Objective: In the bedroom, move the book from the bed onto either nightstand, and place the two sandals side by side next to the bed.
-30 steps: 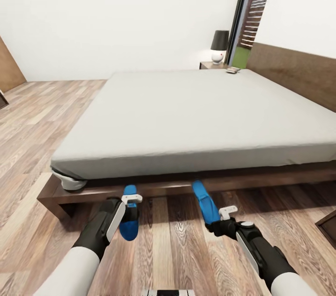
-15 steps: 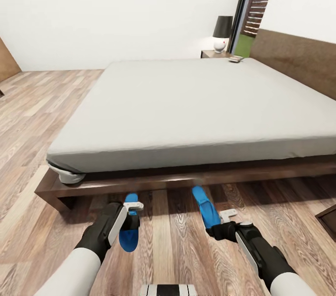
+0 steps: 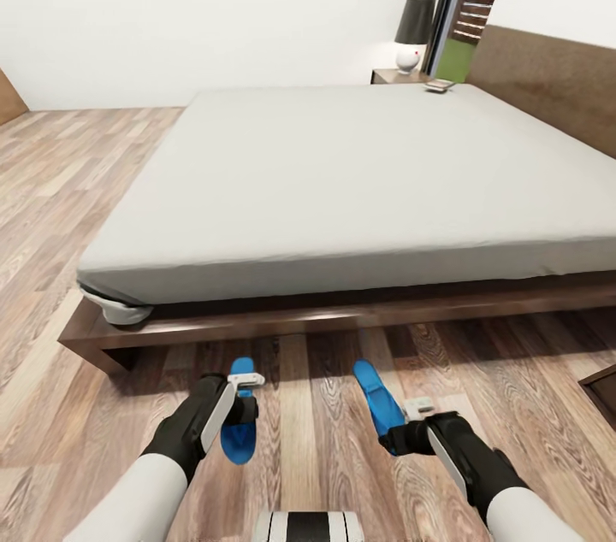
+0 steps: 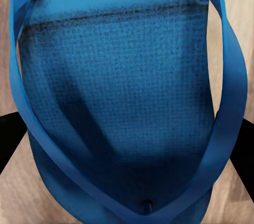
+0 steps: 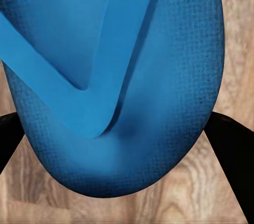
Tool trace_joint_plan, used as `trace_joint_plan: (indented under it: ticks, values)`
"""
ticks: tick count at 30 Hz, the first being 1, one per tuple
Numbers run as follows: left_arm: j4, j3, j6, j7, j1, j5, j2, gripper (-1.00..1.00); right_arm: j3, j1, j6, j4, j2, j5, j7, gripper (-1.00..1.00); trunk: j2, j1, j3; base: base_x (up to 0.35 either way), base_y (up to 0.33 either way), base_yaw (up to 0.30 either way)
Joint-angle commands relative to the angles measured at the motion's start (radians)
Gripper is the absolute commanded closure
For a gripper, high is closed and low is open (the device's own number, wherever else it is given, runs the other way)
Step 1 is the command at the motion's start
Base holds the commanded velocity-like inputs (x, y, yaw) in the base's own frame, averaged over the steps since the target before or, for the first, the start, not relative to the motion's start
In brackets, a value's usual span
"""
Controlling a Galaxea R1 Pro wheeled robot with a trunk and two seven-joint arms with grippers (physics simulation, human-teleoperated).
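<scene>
Holding one blue sandal in each tool, the robot is working on the sandal half of the task, standing at the long side of the bed (image 3: 342, 183). The left tool (image 3: 244, 405) is gripping the left sandal (image 3: 239, 427), and the right tool (image 3: 402, 431) is gripping the right sandal (image 3: 376, 401); in both wrist views dark fingers are flanking a blue sole over wood planks, so each tool is closed on its sandal. Both sandals are hanging just short of the bed's near side rail, near each other but apart, the right one angled off line with the left. Whether either is touching the floor (image 3: 77, 209) I cannot tell. The next move, as I judge it, is calling for lowering both onto the floor beside the bed, turning the right one parallel to the left, then letting go. A small book-like object (image 3: 439, 85) is lying at the bed's far corner beside the nightstand (image 3: 387, 78) with its lamp (image 3: 414, 33), so that step is looking undone.
</scene>
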Motion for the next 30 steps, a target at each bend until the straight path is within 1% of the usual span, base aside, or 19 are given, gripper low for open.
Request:
trace_joint_plan:
  ticks: [1, 3, 6, 7, 8, 11, 13, 15, 18, 19, 22, 25, 27, 30]
  values:
    - [0.002, -0.002, -0.015, 0.01, -0.001, 0.011, 0.001, 1.0, 0.004, -0.009, 0.005, 0.011, 0.003, -0.003, -0.003, 1.0, -0.001, 0.0, -0.005, 0.0, 0.0, 0.0]
    - [0.015, -0.002, -0.046, 0.01, -0.004, 0.012, 0.001, 1.0, 0.004, -0.017, 0.004, 0.019, 0.011, -0.002, -0.016, 1.0, -0.001, 0.001, -0.012, 0.0, 0.0, 0.0]
    - [0.044, -0.002, -0.086, 0.01, -0.01, 0.012, 0.001, 1.0, 0.004, -0.035, 0.004, 0.023, 0.036, -0.002, -0.071, 1.0, -0.002, 0.002, -0.024, 0.0, 0.0, 0.0]
    - [0.049, -0.002, -0.1, 0.01, -0.011, 0.012, 0.001, 1.0, 0.004, -0.041, 0.002, 0.023, 0.039, -0.002, -0.082, 1.0, -0.002, 0.003, -0.028, 0.0, 0.0, 0.0]
    - [0.061, -0.002, -0.132, 0.01, -0.012, 0.013, 0.001, 1.0, 0.004, -0.053, -0.001, 0.023, 0.043, -0.002, -0.093, 1.0, -0.002, 0.003, -0.032, 0.0, 0.0, 0.0]
    - [0.094, -0.002, -0.172, 0.009, -0.026, 0.013, 0.002, 1.0, 0.004, -0.064, -0.025, 0.019, 0.046, -0.004, -0.094, 1.0, -0.003, 0.005, -0.043, 0.0, 0.0, 0.0]
    - [0.125, -0.002, -0.209, 0.008, -0.051, 0.009, 0.002, 1.0, 0.004, -0.066, -0.063, 0.017, 0.047, -0.004, -0.092, 1.0, -0.003, 0.006, -0.051, 0.0, 0.0, 0.0]
    - [0.146, -0.002, -0.238, 0.008, -0.075, 0.008, 0.002, 1.0, 0.005, -0.067, -0.075, 0.013, 0.048, -0.004, -0.091, 1.0, -0.004, 0.006, -0.059, 0.0, 0.0, 0.0]
    - [0.167, -0.004, -0.295, 0.008, -0.091, 0.007, -0.001, 1.0, 0.005, -0.067, -0.078, 0.003, 0.065, -0.003, -0.096, 1.0, -0.005, 0.008, -0.07, 0.0, 0.0, 0.0]
    - [0.169, -0.005, -0.315, 0.008, -0.092, 0.006, -0.001, 1.0, 0.005, -0.068, -0.079, 0.0, 0.071, -0.002, -0.096, 1.0, -0.005, 0.008, -0.07, 0.0, 0.0, 0.0]
    - [0.163, -0.003, -0.334, 0.009, -0.094, 0.011, 0.006, 1.0, 0.009, -0.068, -0.081, -0.012, 0.076, -0.002, -0.092, 1.0, -0.005, 0.008, -0.07, 0.0, 0.0, 0.0]
    - [0.16, -0.005, -0.329, 0.007, -0.094, 0.009, 0.004, 1.0, 0.056, -0.067, -0.083, -0.016, 0.075, -0.003, -0.089, 1.0, -0.005, 0.008, -0.07, 0.002, 0.0, 0.0]
    - [0.162, -0.004, -0.322, 0.006, -0.094, 0.008, 0.003, 1.0, 0.064, -0.067, -0.083, -0.016, 0.075, -0.004, -0.089, 1.0, -0.005, 0.008, -0.07, 0.047, 0.0, 0.0]
    - [0.165, -0.005, -0.318, 0.005, -0.094, 0.008, 0.005, 1.0, 0.066, -0.066, -0.084, -0.015, 0.075, -0.004, -0.089, 1.0, -0.005, 0.008, -0.07, 0.057, 0.0, 0.0]
